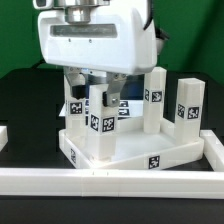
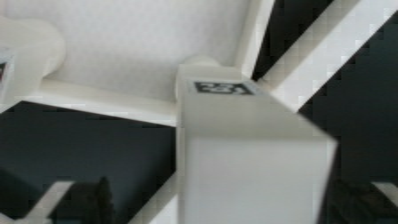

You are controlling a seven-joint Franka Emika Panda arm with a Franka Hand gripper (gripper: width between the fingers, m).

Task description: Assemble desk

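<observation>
1. Gripper (image 1: 97, 82) above the near-left leg (image 1: 97, 118), fingers apart on either side, clamping nothing; probably just letting go.
2. Tabletop (image 1: 130, 152) flat on the dark surface (image 1: 20, 100), sockets up, braced in the corner of the white rail (image 1: 150, 182) for steadiness.
3. Four legs upright at the corners; far-right leg (image 1: 188, 110) well clear.
4. Wrist view: tagged leg (image 2: 249, 140) standing between open fingers.
</observation>
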